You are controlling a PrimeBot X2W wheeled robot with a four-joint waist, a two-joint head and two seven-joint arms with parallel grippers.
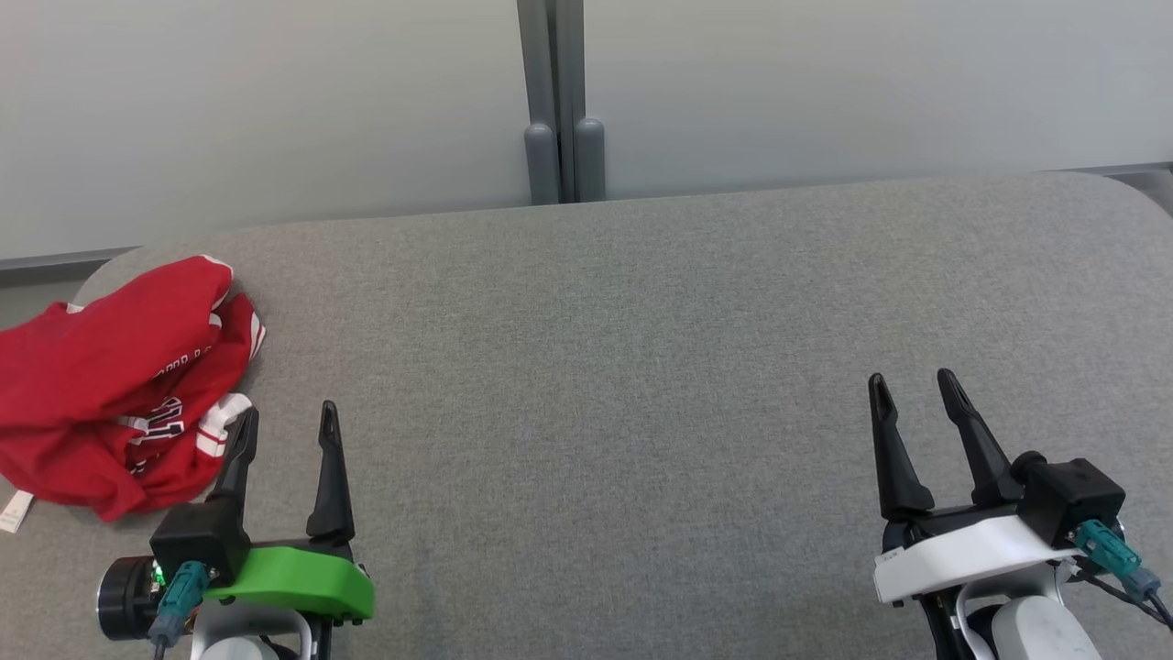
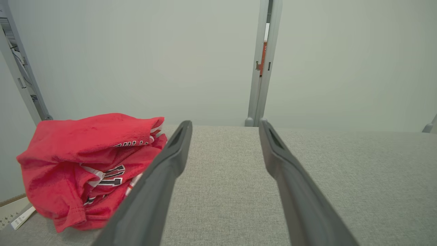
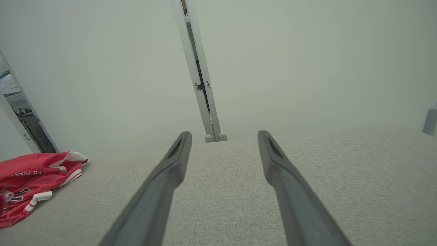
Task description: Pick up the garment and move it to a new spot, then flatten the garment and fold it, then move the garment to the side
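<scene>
The garment (image 1: 119, 385) is a red jersey with white trim and dark lettering, crumpled in a heap at the far left of the grey fabric surface (image 1: 641, 367). It also lies left of my left fingers as the garment (image 2: 88, 167), and low at the left edge as the garment (image 3: 30, 184). My left gripper (image 1: 286, 417) stands open just right of the heap, its left finger close to the cloth's white-trimmed edge, with nothing between the fingers. At the lower right my right gripper (image 1: 912, 380) is open and holds nothing, far from the jersey.
A pale wall with a grey vertical post (image 1: 561, 101) runs behind the surface's far edge. A small white tag (image 1: 16, 511) lies by the heap at the left edge. The surface's corners are rounded at far left and far right.
</scene>
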